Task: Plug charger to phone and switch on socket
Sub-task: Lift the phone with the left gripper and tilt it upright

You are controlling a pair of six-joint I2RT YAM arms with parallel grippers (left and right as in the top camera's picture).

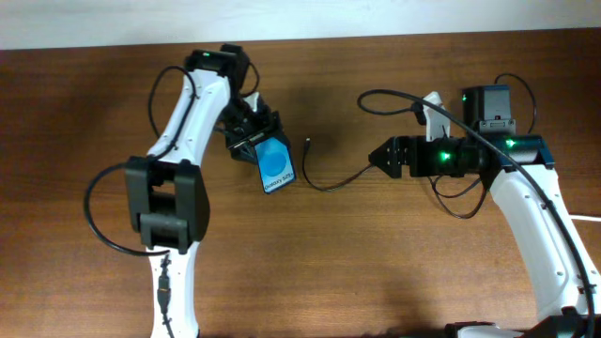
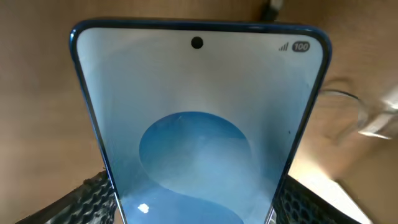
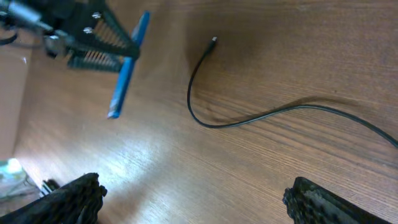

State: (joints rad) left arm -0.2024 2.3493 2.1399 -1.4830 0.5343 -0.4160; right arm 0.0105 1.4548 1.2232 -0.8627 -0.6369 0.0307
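Note:
My left gripper (image 1: 250, 141) is shut on the phone (image 1: 273, 165) and holds it tilted above the table, its light-blue screen with a blue circle facing up. The phone fills the left wrist view (image 2: 199, 118), between the fingers of the left gripper (image 2: 193, 214). The charger cable (image 1: 336, 182) lies on the wood; its plug tip (image 1: 310, 143) lies free just right of the phone. My right gripper (image 1: 378, 156) is open and empty, right of the cable. In the right wrist view, the cable (image 3: 249, 118), tip (image 3: 213, 40) and edge-on phone (image 3: 126, 68) lie beyond the open jaws (image 3: 199, 199). The socket is mostly hidden; a white part (image 1: 432, 105) shows behind the right arm.
A black block (image 1: 488, 103) at the back right is part of the right arm. Thick black robot cables loop near both arms (image 1: 99, 221). The wooden table (image 1: 357, 272) ends at a white wall along the top.

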